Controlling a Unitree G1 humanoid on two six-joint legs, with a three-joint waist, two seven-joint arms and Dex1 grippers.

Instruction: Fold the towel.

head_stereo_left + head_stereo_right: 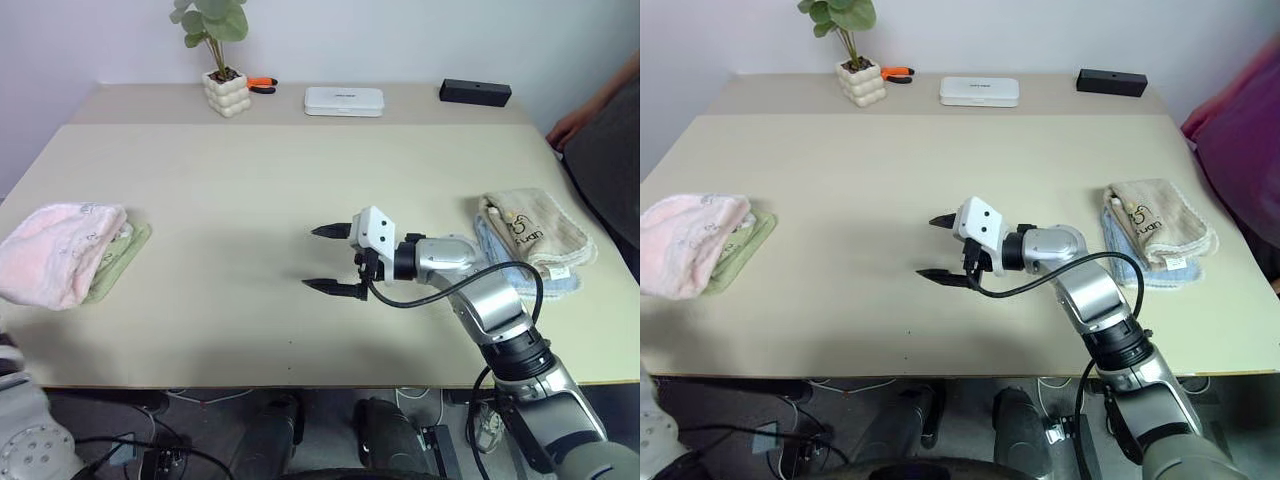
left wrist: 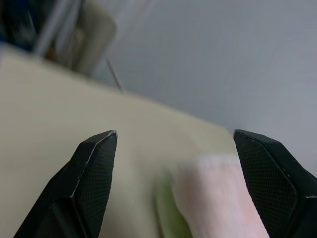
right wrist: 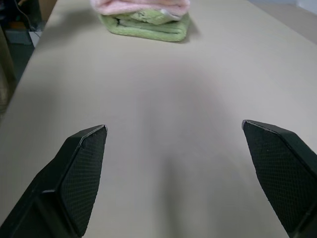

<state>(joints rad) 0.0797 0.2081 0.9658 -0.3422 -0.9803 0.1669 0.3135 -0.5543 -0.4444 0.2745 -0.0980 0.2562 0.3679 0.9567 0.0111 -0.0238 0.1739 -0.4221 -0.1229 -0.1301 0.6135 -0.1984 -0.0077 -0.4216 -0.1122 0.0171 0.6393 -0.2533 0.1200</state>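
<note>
The pale pink fluffy towel [image 1: 55, 252] lies folded on top of a light green towel [image 1: 122, 262] at the table's left edge. It also shows as the pink towel [image 3: 140, 5] on the green towel [image 3: 148, 26] far ahead in the right wrist view. My right gripper [image 1: 327, 259] hovers open over the middle of the table, pointing left toward the stack, with nothing between its fingers. In the left wrist view my left gripper [image 2: 174, 141] is open and empty, with the pink towel [image 2: 218, 198] just beyond its fingertips.
A beige towel with a printed motif [image 1: 530, 230] lies on a light blue towel [image 1: 560, 282] at the right. Along the far edge stand a potted plant [image 1: 224, 80], orange-handled pliers [image 1: 262, 84], a white flat box [image 1: 344, 101] and a black box [image 1: 475, 92]. A person's hand [image 1: 572, 124] rests at the far right.
</note>
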